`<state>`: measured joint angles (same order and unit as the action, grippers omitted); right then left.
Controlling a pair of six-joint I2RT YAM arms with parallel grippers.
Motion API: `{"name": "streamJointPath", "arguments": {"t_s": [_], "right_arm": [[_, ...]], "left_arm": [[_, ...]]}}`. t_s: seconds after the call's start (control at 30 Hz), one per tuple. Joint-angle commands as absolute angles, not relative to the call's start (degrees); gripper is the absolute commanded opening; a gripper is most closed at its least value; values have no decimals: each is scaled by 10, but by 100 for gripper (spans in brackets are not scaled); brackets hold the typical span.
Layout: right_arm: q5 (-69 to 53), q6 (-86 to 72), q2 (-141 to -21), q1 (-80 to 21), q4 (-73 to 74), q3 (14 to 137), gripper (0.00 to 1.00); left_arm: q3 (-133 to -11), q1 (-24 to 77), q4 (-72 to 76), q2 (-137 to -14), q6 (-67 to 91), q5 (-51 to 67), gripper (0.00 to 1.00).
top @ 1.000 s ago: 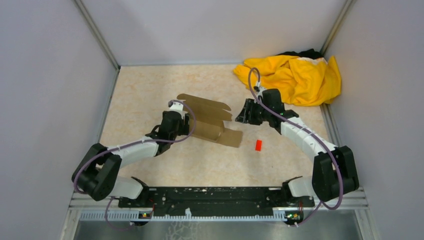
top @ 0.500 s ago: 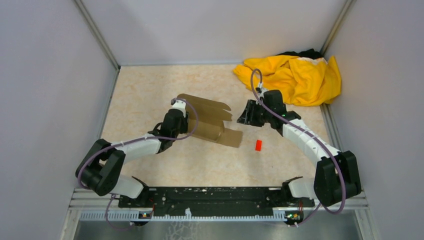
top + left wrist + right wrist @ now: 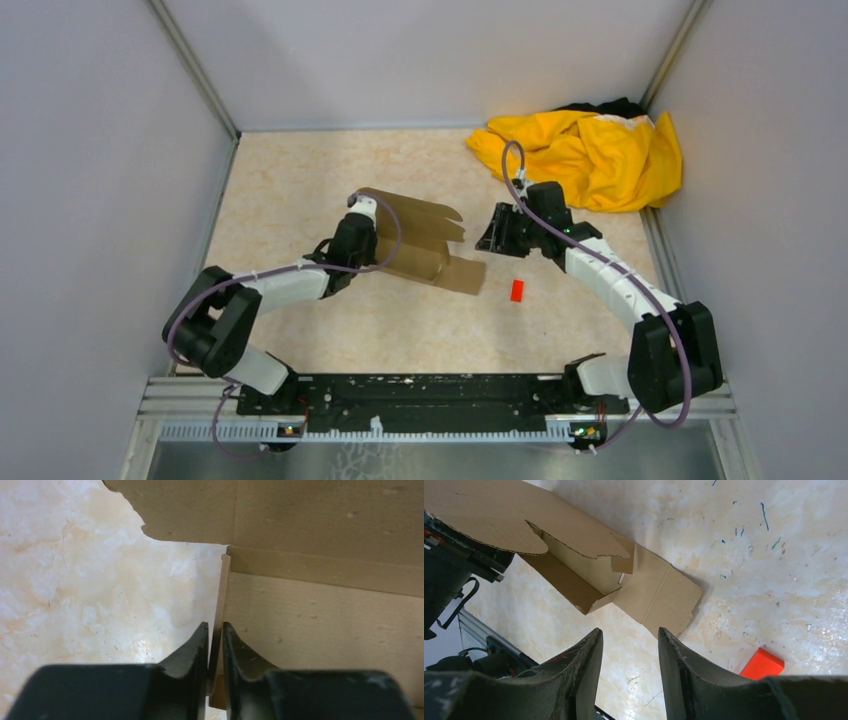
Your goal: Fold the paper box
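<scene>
The paper box (image 3: pixel 425 243) is brown cardboard, half formed, lying mid-table with an open trough and flaps spread toward the right. My left gripper (image 3: pixel 374 243) is at its left end. In the left wrist view the left gripper (image 3: pixel 215 630) is shut on the thin upright edge of a wall of the paper box (image 3: pixel 320 625). My right gripper (image 3: pixel 489 236) hovers just right of the box and apart from it. In the right wrist view the right gripper (image 3: pixel 629 632) is open over bare table, with the paper box (image 3: pixel 574 530) ahead of it.
A small red block (image 3: pixel 517 290) lies on the table right of the box, seen beside my right finger as the red block (image 3: pixel 762 663). A crumpled yellow cloth (image 3: pixel 590 155) fills the back right corner. Grey walls enclose the table on three sides.
My left gripper has slid forward onto the box's left wall and its jaws have come together on the cardboard edge. The right gripper has barely moved.
</scene>
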<state>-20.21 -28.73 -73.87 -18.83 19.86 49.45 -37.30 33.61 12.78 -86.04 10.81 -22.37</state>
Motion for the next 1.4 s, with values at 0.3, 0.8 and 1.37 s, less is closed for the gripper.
{"name": "streamJointPath", "arguments": {"t_s": [0.3, 0.8, 1.37], "right_arm": [[-175, -292, -739, -165, 207, 499, 44], [-161, -291, -879, -135, 153, 516, 4], [-141, -304, -953, -135, 72, 502, 0]], "left_arm": [[-424, 333, 51, -897, 157, -234, 0], [-440, 332, 3, -907, 196, -249, 0], [-440, 333, 8, -911, 200, -239, 0]]}}
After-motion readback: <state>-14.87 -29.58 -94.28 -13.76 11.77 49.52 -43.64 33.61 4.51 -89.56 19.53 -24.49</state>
